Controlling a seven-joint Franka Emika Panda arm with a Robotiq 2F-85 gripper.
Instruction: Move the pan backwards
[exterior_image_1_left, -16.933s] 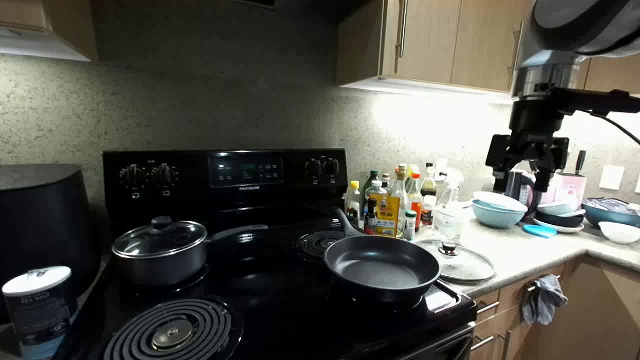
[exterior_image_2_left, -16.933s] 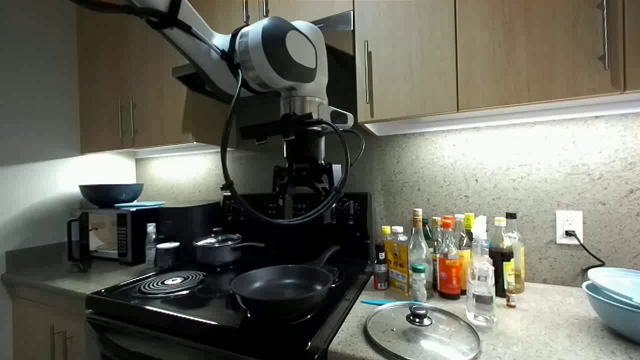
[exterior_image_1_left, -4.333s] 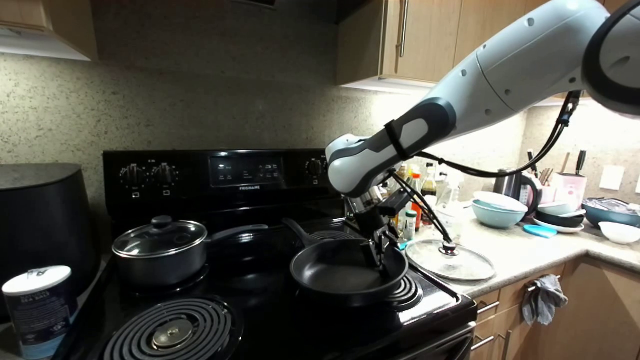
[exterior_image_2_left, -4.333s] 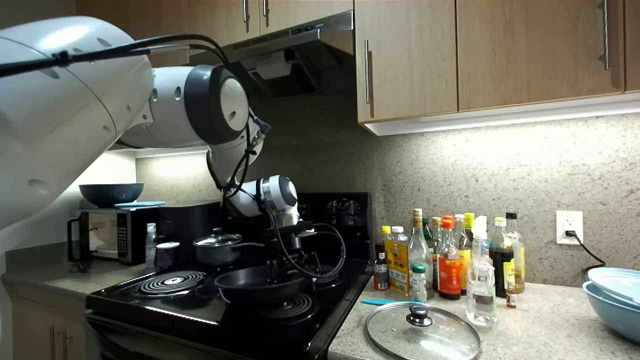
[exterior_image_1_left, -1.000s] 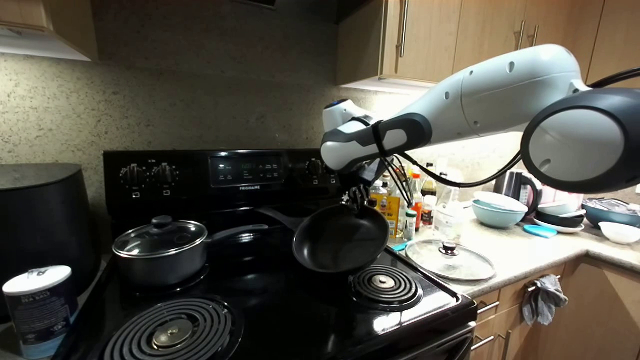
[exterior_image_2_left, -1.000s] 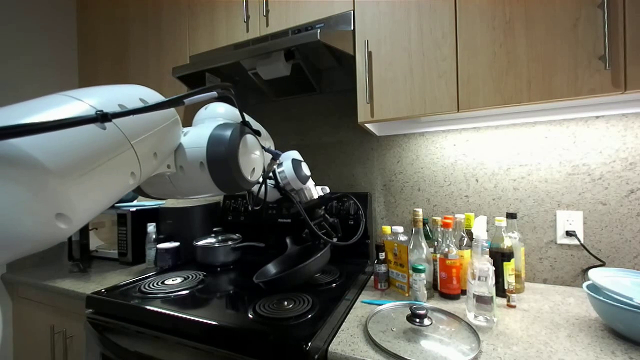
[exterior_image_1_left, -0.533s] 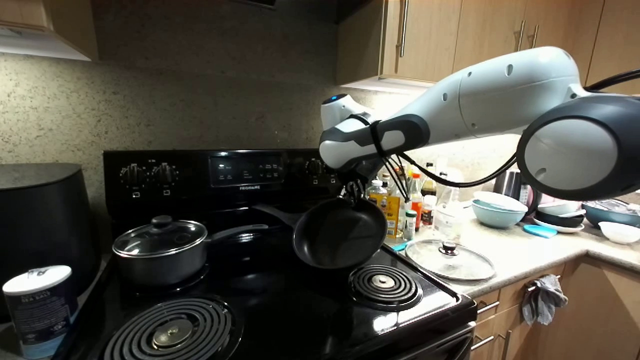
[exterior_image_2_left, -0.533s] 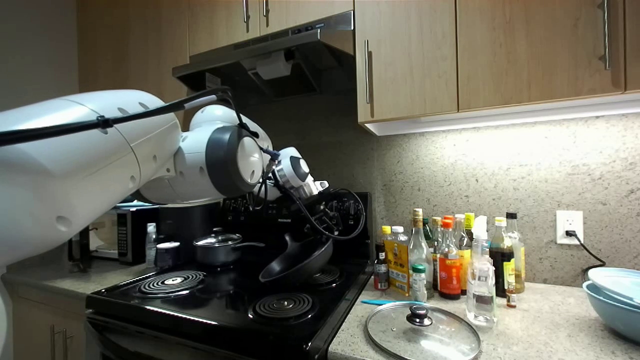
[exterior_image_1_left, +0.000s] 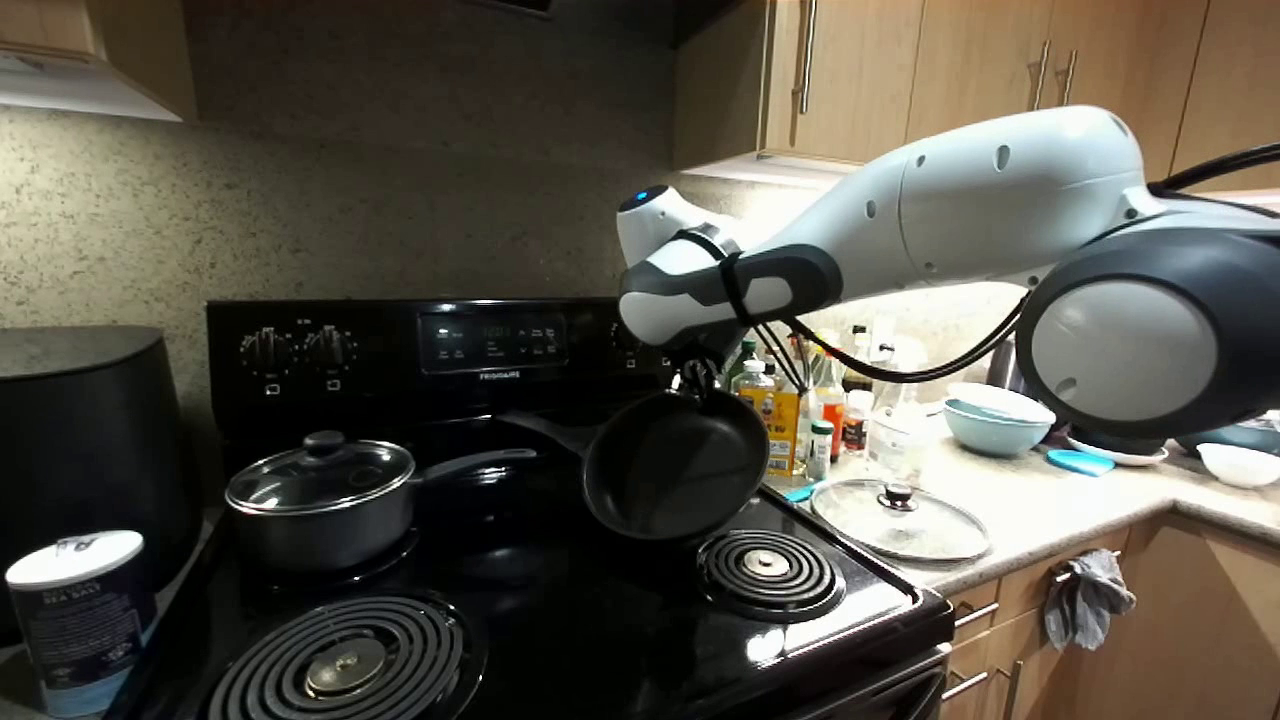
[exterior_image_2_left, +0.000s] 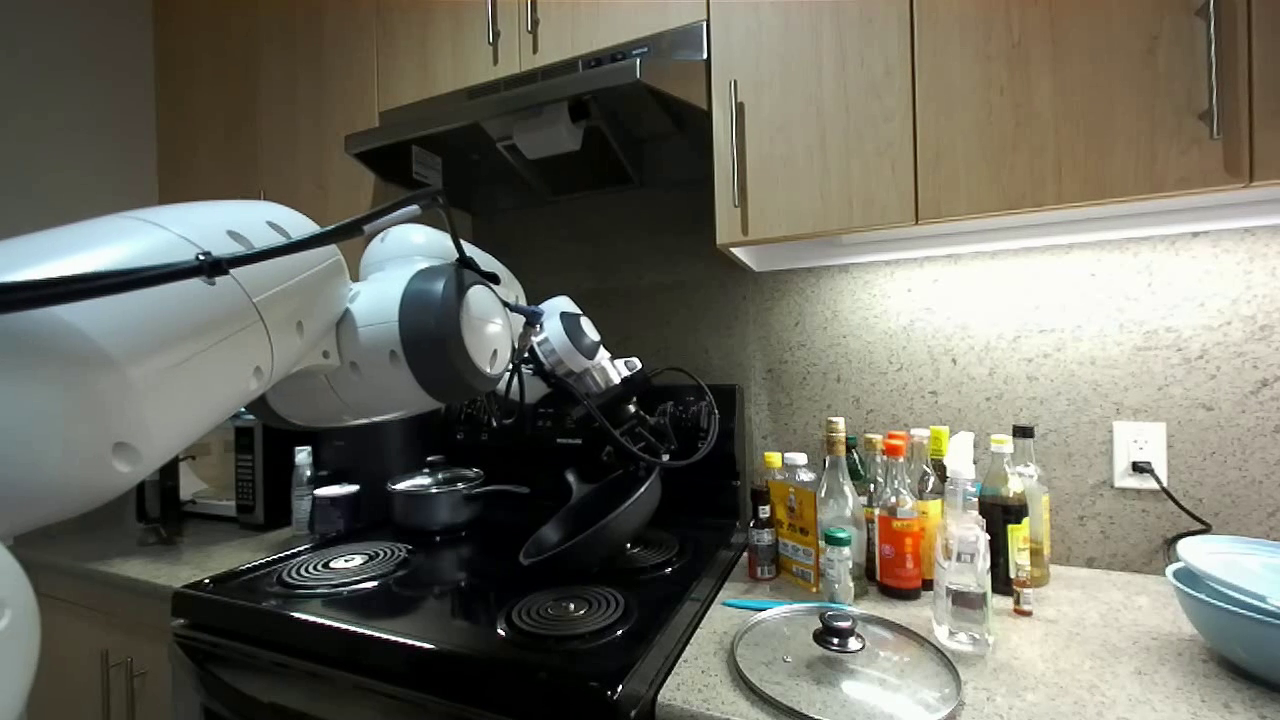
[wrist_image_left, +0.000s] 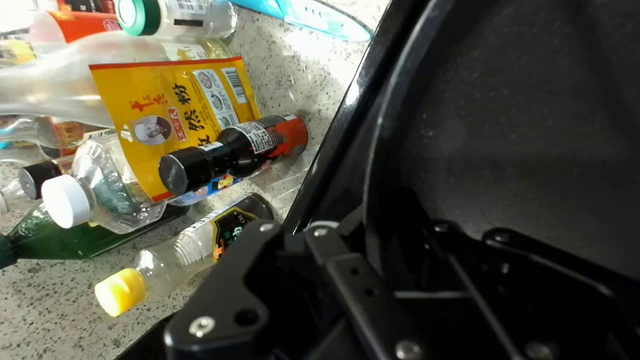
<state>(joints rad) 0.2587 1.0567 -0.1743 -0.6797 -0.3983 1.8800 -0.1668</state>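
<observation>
The black frying pan (exterior_image_1_left: 675, 465) hangs steeply tilted over the right side of the stove (exterior_image_1_left: 590, 640), partly above the rear right burner (exterior_image_2_left: 650, 550). Its raised rim is pinched by my gripper (exterior_image_1_left: 703, 393), with one finger inside the pan and one outside. In the wrist view the pan's dark inside (wrist_image_left: 525, 135) fills the right half, and its rim runs down between the gripper's (wrist_image_left: 380, 220) jaws. The fingertips are mostly lost in shadow. The pan handle (exterior_image_1_left: 540, 430) points toward the back panel. Whether the pan's low edge touches the stove, I cannot tell.
A lidded pot (exterior_image_1_left: 320, 510) sits on the rear left burner, its handle (exterior_image_1_left: 480, 462) reaching toward the pan's handle. The front right burner (exterior_image_1_left: 768, 565) is uncovered. Several bottles (exterior_image_2_left: 890, 520) and a glass lid (exterior_image_2_left: 845, 665) occupy the counter beside the stove.
Long before, the pan lay flat on the front right burner, my gripper away from it. Since then its rim was gripped, lifted and carried backwards. Over the last second it shifted only slightly.
</observation>
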